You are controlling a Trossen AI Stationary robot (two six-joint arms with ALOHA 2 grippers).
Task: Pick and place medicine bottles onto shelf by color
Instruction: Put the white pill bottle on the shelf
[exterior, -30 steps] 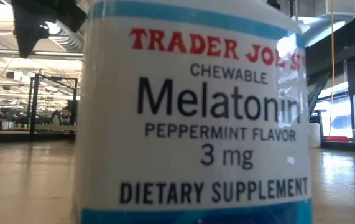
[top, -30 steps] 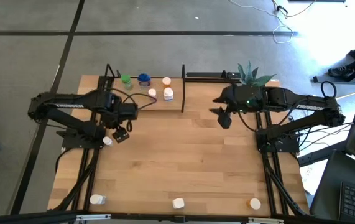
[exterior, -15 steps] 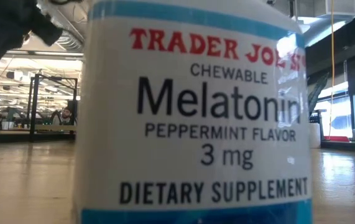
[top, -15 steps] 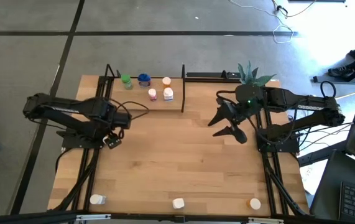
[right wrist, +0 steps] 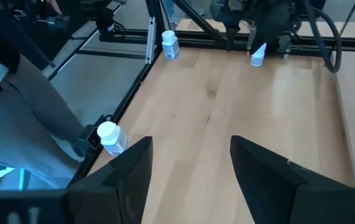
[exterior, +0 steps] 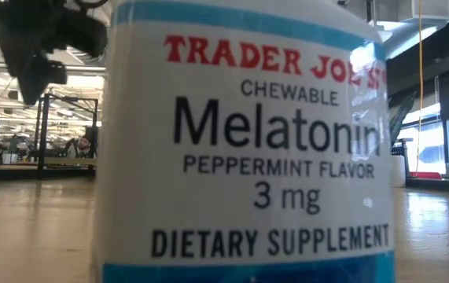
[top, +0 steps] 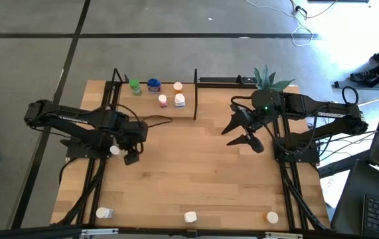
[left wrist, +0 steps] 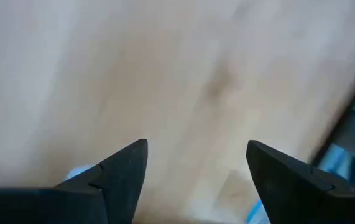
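Note:
A white medicine bottle [top: 115, 151] stands on the table beside my left gripper [top: 132, 158], which is open, points steeply down and hovers just to the bottle's right; the right wrist view shows this bottle [right wrist: 258, 55] under the left arm. On the shelf [top: 188, 111] at the far left stand green [top: 135, 85], blue [top: 153, 84], orange, pink and white [top: 179, 101] bottles. My right gripper [top: 242, 134] hangs open above the table's right half, holding nothing.
Three more bottles stand along the near edge [top: 103, 213] [top: 190, 217] [top: 271, 217]; the middle one fills the low view [exterior: 244, 141]. A potted plant [top: 269, 78] stands at the far right. A person's leg [right wrist: 22, 124] shows beside the near edge. Bare wood lies between the arms.
My left gripper has sunk toward the table and shifted a little toward the near edge, tipping to point more steeply down beside the white bottle. My right gripper has rolled at the wrist, and its two fingers now show side by side from above.

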